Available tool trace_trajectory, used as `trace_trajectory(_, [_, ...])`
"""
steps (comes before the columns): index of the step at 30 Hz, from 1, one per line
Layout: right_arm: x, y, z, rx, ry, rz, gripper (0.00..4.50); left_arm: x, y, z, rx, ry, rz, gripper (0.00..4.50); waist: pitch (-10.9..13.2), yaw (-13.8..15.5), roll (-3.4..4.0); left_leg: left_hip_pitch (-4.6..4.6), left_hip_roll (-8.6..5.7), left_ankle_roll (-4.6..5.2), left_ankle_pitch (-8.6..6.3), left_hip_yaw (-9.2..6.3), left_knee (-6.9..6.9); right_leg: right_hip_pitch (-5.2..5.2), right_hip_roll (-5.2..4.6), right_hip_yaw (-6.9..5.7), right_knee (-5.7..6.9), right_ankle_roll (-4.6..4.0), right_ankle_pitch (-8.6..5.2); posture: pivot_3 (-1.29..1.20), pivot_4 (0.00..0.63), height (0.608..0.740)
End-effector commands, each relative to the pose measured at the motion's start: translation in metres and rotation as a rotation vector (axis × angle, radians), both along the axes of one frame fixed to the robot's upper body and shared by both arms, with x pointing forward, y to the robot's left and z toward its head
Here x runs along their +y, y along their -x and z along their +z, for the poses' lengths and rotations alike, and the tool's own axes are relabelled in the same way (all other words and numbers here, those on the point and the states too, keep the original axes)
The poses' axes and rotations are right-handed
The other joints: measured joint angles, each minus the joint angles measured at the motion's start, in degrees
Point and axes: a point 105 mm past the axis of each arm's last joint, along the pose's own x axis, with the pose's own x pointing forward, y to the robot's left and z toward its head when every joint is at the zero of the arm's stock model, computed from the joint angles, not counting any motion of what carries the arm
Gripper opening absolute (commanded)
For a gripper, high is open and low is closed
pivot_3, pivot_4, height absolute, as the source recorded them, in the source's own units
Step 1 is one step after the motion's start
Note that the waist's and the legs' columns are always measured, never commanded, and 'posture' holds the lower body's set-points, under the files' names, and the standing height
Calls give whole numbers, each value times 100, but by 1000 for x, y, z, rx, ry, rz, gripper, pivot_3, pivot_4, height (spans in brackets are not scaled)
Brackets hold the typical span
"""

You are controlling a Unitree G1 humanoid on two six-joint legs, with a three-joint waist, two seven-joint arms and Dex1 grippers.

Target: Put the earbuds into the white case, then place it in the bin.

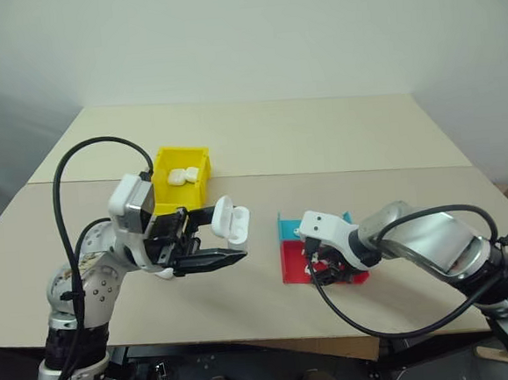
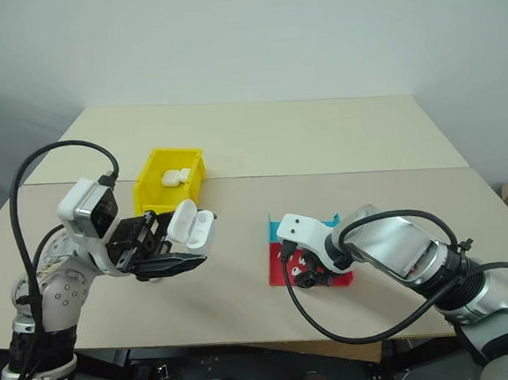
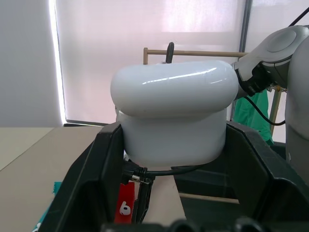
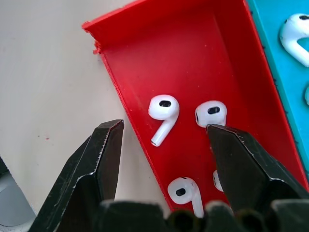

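My left gripper (image 1: 225, 236) is shut on the white case (image 1: 230, 220), holding it above the table with its lid flipped open. In the left wrist view the case (image 3: 174, 116) sits between the two black fingers. Left of the case stands the yellow bin (image 1: 198, 193). My right gripper (image 4: 165, 128) hangs open, pointing down over the near left part of the red tray (image 4: 193, 53). Four earbuds (image 4: 163, 108) lie in that tray, one between the fingertips, one (image 4: 211, 112) by the right finger, and two (image 4: 183, 189) lower down. In the head views, the right gripper (image 1: 322, 271) covers part of the red tray (image 1: 294, 270).
Two white cases (image 1: 180, 175) lie inside the bin. A blue tray (image 1: 287, 229) adjoins the red one on its far side and holds an earbud (image 4: 294, 31). Black cables loop from both wrists. The beige table (image 1: 321, 141) stretches bare behind the trays.
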Motion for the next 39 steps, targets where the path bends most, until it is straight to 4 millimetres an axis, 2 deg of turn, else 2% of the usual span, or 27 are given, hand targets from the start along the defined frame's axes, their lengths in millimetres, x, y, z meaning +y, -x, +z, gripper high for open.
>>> trace_trajectory(1, [2, -2, 3, -16, 4, 2, 3269, 0, 8, 8, -59, 3, -10, 2785, 0, -12, 0, 0, 0, 0, 0, 0, 0, 0, 0, 0, 0, 0, 0, 0, 150, 740])
trace_trajectory(10, [8, -3, -1, -6, -2, 13, 3269, 1, 10, 6, -61, 0, 6, 2785, 0, -21, 0, 0, 0, 0, 0, 0, -1, 0, 0, 1, 0, 0, 0, 0, 150, 740])
trace_trajectory(14, [9, -6, 0, -11, -7, 10, 2435, 1, 11, 6, -64, -2, 6, 2785, 0, -19, 0, 0, 0, 0, 0, 0, -1, 0, 0, 0, 0, 0, 0, 0, 150, 740])
trace_trajectory(36, [11, -11, -1, 17, -24, -35, 2435, 0, 11, 3, -68, -20, 21, 2785, 0, -23, 0, 0, 0, 0, 0, 0, -2, 0, 1, 0, -1, 0, 0, 0, 150, 740])
trace_trajectory(39, [11, -10, -3, 22, -18, -31, 1876, 0, 11, 3, -69, -21, 22, 2785, 0, -24, 0, 0, 0, 0, 0, 0, -2, -1, 1, 0, -1, 0, 0, 0, 150, 740])
